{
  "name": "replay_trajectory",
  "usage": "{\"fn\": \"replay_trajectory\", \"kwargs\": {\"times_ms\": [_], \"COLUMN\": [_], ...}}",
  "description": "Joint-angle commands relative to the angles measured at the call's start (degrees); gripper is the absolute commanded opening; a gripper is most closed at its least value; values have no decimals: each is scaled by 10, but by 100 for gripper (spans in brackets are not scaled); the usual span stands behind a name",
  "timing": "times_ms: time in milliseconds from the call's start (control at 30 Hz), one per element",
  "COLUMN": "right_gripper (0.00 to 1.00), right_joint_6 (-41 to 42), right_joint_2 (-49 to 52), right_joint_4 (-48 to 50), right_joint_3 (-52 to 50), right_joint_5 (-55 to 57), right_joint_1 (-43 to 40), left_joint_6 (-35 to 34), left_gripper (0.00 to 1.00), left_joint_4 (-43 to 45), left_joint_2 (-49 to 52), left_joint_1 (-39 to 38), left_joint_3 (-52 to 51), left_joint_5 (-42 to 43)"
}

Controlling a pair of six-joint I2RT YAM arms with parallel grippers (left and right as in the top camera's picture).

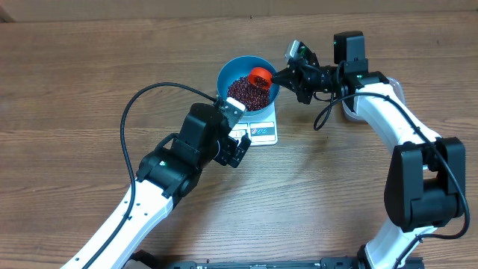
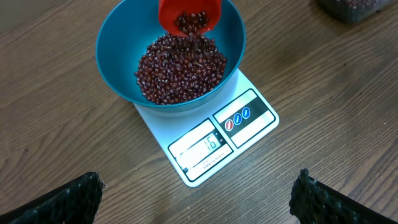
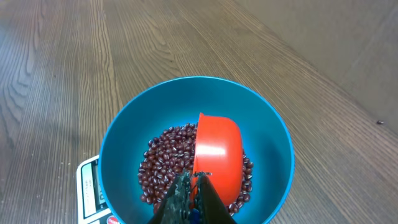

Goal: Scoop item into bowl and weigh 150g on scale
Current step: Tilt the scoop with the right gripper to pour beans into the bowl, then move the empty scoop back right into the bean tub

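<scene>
The blue bowl (image 1: 224,75) stands on the white scale (image 1: 263,133) and holds a heap of dark red beans (image 1: 246,93). My right gripper (image 1: 282,75) is shut on the handle of the orange-red scoop (image 1: 260,75), which is tipped over the bowl. In the left wrist view, beans (image 2: 180,68) spill from the scoop (image 2: 189,15) into the bowl (image 2: 115,68), and the scale (image 2: 161,127) shows its lit display. The right wrist view looks down on the scoop (image 3: 217,149) above the bowl (image 3: 273,143), with the right gripper (image 3: 198,180) clamped on it. My left gripper (image 2: 199,199) is open and empty, just in front of the scale.
A clear plastic tub (image 1: 348,112) sits to the right of the scale, mostly hidden under my right arm; its corner (image 2: 357,7) shows in the left wrist view. The left arm (image 1: 172,168) stretches across the front left of the wooden table (image 1: 75,90).
</scene>
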Motion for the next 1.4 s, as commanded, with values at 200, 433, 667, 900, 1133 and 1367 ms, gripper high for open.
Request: {"fn": "replay_trajectory", "kwargs": {"times_ms": [200,433,667,900,1133,1367], "right_gripper": [4,4,4,4,4,4], "right_joint_6": [-17,-17,-19,-19,-15,1], "right_joint_2": [-19,-19,-19,-19,-19,-19], "right_joint_4": [25,69,96,71,65,66], "right_joint_3": [0,0,0,0,0,0], "right_joint_5": [-11,-12,-7,-2,-8,2], "right_joint_1": [3,3,3,3,4,6], "left_joint_6": [7,7,7,7,7,7], "left_gripper": [99,100,99,99,100,100], "left_joint_4": [2,2,2,2,2,2], "left_joint_2": [0,0,0,0,0,0], "left_joint_1": [2,2,2,2,2,2], "left_joint_3": [17,17,17,17,17,17], "left_joint_5": [4,4,4,4,4,4]}}
